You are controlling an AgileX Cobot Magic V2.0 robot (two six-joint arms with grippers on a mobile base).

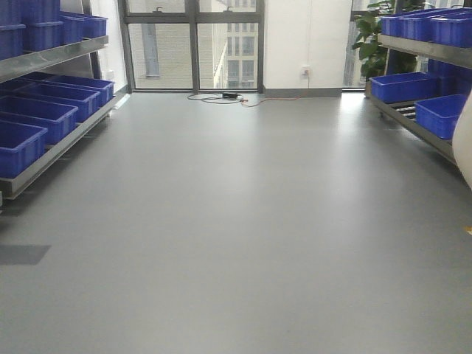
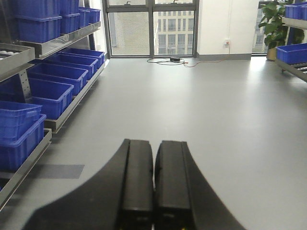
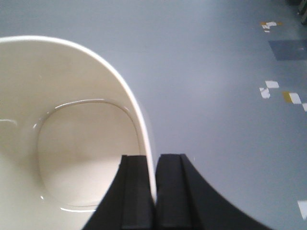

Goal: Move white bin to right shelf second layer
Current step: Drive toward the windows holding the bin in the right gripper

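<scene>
The white bin (image 3: 72,143) fills the left of the right wrist view, glossy cream, empty inside, held above the grey floor. My right gripper (image 3: 154,157) is shut on its rim, one finger inside the wall and one outside. In the front view only a sliver of the white bin (image 1: 465,140) shows at the right edge. The right shelf (image 1: 413,124) stands along the right wall; its lower level shows roller rails between blue crates. I cannot tell which level is the second layer. My left gripper (image 2: 154,142) is shut on nothing, over bare floor.
Blue crates (image 1: 404,85) sit on both levels of the right shelf. A left rack (image 1: 55,144) holds several blue crates (image 2: 45,93). Cables (image 1: 221,96) lie by the far window, a plant (image 1: 371,37) stands beside the right shelf, and tape marks (image 3: 268,88) dot the floor.
</scene>
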